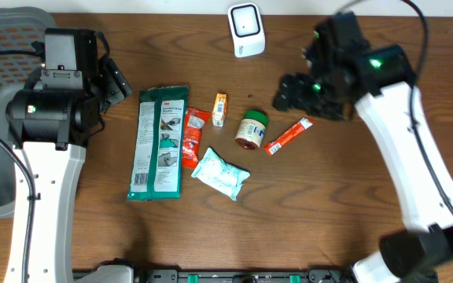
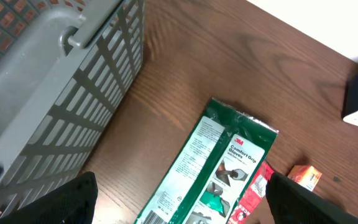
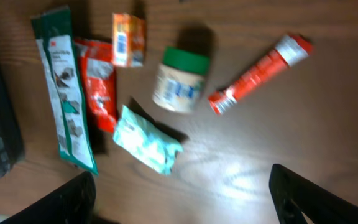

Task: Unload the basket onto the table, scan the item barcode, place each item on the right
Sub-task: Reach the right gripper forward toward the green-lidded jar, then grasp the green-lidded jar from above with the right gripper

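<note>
Six loose goods, one basket, one scanner: nothing in either hand

1. Basket (image 1: 6, 47), grey, slotted walls, at the table's (image 1: 305, 220) left end. Its inside is mostly hidden behind the left arm, so I cannot tell its contents from where I stand.
2. Glove pack (image 1: 160, 141), long, green, flat on the wood just right of the basket, barcode end toward the near edge.
3. Red packet (image 1: 193, 137), flat, lying alongside the glove pack's right edge.
4. Small orange box (image 1: 219, 109), on its side, just beyond the red packet.
5. Jar (image 1: 251, 130), pale body, green lid on; contents not visible. It lies tipped over in the middle of the group.
6. Red tube (image 1: 289, 135), white cap, slanted, just right of the jar and apart from it.
7. Pale teal soft pack (image 1: 220, 174), sealed, nearest the front edge, in front of the jar.
8. Scanner (image 1: 246, 30), white, upright at the far edge, well apart from every item.

Left gripper (image 1: 115, 82): between basket and glove pack, fingers (image 2: 73, 199) spread wide with nothing between them.
Right gripper (image 1: 289, 93): near the far side of the jar and tube, fingers (image 3: 303, 193) likewise wide and holding nothing.
</note>
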`<action>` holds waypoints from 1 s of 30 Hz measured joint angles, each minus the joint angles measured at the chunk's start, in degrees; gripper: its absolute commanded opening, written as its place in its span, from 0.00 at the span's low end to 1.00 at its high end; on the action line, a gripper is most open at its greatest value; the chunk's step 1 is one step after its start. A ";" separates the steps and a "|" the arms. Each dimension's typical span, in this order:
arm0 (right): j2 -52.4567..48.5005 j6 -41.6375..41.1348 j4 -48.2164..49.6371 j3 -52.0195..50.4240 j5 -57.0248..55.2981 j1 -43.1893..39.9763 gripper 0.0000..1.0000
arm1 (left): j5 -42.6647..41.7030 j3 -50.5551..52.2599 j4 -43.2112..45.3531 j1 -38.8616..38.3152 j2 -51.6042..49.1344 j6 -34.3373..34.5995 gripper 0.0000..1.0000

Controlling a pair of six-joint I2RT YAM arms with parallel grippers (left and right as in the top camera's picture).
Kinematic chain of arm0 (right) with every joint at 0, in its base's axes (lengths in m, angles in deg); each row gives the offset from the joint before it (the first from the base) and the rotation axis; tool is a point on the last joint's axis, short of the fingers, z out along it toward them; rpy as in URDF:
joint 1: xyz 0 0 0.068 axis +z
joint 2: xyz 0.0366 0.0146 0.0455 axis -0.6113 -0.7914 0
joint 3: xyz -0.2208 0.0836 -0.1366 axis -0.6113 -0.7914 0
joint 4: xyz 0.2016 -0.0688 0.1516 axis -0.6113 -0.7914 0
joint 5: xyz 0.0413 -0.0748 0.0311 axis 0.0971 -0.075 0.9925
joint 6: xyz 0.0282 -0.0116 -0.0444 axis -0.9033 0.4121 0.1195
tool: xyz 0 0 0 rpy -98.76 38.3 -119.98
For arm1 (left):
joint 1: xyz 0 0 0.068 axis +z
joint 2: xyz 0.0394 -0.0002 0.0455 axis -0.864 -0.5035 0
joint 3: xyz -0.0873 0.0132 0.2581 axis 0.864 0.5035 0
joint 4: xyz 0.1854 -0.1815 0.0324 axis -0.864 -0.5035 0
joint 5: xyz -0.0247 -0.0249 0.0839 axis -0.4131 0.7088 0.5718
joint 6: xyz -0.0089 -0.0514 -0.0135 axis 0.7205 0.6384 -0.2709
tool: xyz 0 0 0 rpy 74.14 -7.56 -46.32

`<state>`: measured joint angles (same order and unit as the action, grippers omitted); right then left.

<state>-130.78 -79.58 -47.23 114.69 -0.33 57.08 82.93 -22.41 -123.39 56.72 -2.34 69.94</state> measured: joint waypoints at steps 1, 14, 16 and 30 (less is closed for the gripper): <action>-2.29 -0.15 0.74 1.60 -0.11 0.83 0.85 | 0.00 0.00 0.00 0.00 0.00 0.00 0.87; -21.31 -2.25 7.48 2.91 -0.22 2.69 0.89 | 0.00 0.00 0.00 0.00 0.00 0.00 0.87; -22.97 -2.49 8.85 2.91 -0.20 2.71 0.89 | 0.00 0.00 -0.02 0.00 0.00 0.00 0.87; -27.36 -5.88 12.90 2.91 -0.15 2.86 0.93 | 0.00 0.00 -0.02 0.00 0.00 0.00 0.87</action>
<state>-158.15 -85.46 -34.34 117.60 -0.49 59.95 82.93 -22.41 -123.42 56.72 -2.34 69.94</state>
